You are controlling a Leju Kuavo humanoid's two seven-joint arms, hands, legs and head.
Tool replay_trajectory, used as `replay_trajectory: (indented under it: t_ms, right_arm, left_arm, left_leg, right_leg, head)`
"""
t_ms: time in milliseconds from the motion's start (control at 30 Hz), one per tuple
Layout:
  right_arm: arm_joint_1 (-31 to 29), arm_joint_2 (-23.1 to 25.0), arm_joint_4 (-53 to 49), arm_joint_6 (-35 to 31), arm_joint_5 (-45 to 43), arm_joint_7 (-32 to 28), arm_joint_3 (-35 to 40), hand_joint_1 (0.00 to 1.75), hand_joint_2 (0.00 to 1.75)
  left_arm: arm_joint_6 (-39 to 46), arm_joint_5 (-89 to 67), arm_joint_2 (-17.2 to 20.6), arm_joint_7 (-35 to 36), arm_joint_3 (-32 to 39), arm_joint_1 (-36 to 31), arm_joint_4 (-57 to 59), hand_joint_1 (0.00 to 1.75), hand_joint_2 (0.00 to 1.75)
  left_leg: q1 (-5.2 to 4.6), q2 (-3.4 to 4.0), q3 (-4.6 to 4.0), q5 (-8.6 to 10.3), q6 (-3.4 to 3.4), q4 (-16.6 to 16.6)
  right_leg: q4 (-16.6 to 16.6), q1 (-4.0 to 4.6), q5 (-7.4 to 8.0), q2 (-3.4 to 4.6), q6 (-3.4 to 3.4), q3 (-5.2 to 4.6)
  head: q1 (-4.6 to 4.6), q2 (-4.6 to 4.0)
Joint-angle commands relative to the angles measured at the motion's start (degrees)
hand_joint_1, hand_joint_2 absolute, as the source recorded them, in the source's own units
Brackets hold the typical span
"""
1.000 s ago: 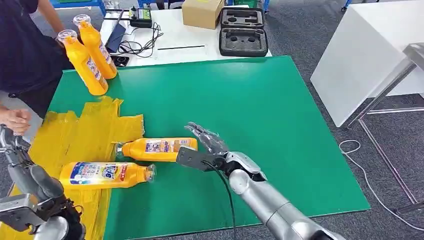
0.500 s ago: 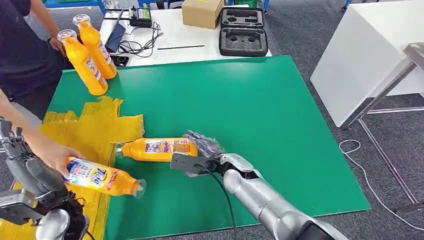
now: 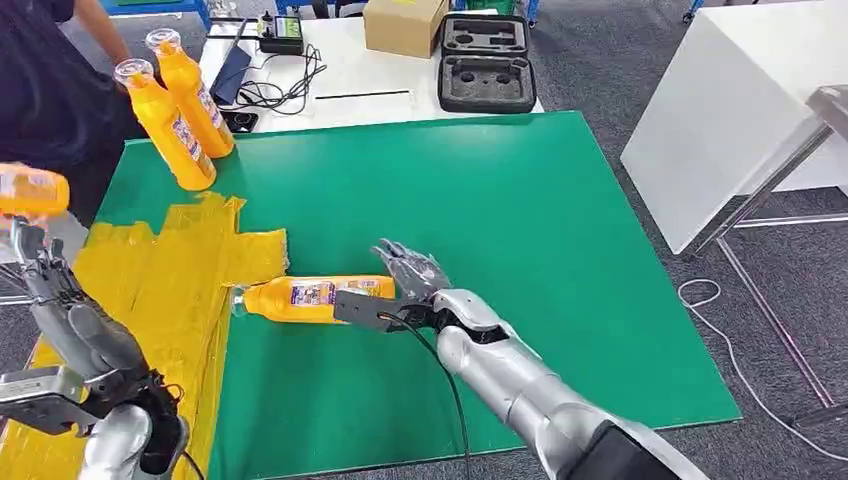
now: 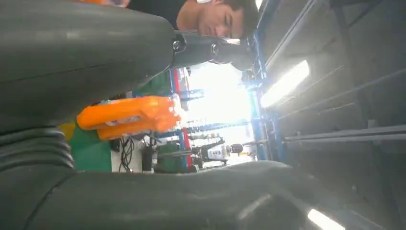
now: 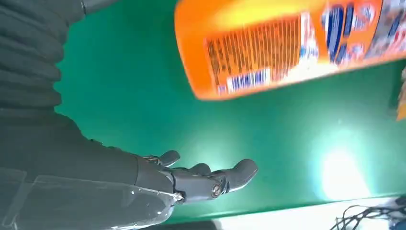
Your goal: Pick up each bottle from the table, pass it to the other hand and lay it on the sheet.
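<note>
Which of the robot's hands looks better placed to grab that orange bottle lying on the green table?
The right hand: it sits open right at the base of the lying bottle. The left hand is raised off beside the yellow sheet, farther away.

It looks like a robot lab or workshop: a white workbench (image 3: pixel 360 80) with cables (image 3: pixel 285 90), an empty foam-lined equipment case (image 3: pixel 487 62), a cardboard box (image 3: pixel 403 24), grey carpet floor (image 3: pixel 600 50).
</note>
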Motion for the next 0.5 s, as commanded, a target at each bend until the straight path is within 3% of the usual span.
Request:
replay_trajectory:
  t_ms: [33,500]
  right_arm:
    - [-2.1,1.0,5.4,-1.0,0.7,0.7,3.1,0.00,1.75]
    - [-2.1,0.6,4.8,-0.7,0.5,1.9,2.5,0.00,1.75]
  left_arm:
    - [-0.8,0.7,-0.6,0.0,0.1,0.5,0.5,0.00,0.00]
    - [-2.0,0.3,-1.4,0.0,-0.7,-0.5,2.0,0.00,0.00]
  left_leg:
    - [0.05,-0.01,0.29,-0.17,-0.08,0.0]
    - [0.02,-0.14,0.05,-0.04,-0.04,0.0]
  right_leg:
    - [0.0,0.05,-0.13,0.06,-0.11,0.29]
    - [0.0,0.01,-0.06,-0.09,-0.06,0.07]
  head:
    - [-0.02,0.00]
    - [-0.02,0.00]
